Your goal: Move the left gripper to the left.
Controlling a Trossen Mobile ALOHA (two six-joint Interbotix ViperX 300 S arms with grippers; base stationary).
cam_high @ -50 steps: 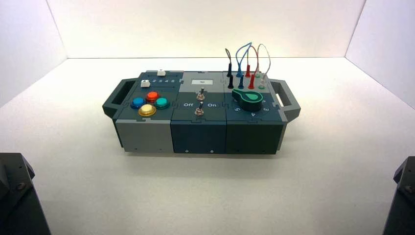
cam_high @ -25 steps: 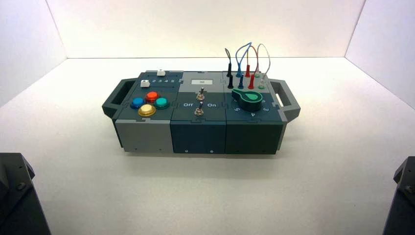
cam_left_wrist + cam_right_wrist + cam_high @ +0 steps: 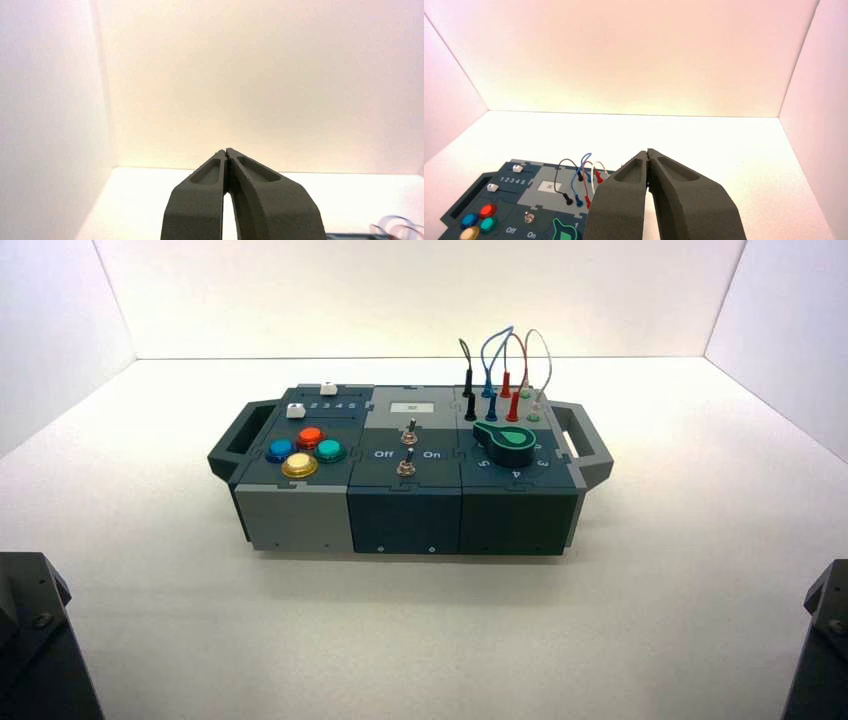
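My left gripper [image 3: 226,151] is shut and empty, its fingertips touching, pointing at the white back wall near the left corner; only a sliver of the box [image 3: 350,236] and wire loops show beside it. My left arm [image 3: 35,640] is parked at the near left of the high view. My right gripper [image 3: 647,151] is shut and empty, held back from the box [image 3: 524,200]; its arm [image 3: 822,640] is parked at the near right. The box [image 3: 410,465] stands mid-table with four coloured buttons [image 3: 303,450] on its left, two toggle switches [image 3: 407,445] in the middle and a green knob [image 3: 505,443] on its right.
Black, blue, red and white wires [image 3: 503,370] loop over the box's far right corner, also seen in the right wrist view [image 3: 581,180]. Two white sliders [image 3: 310,400] sit at the far left. White walls [image 3: 420,295] enclose the table.
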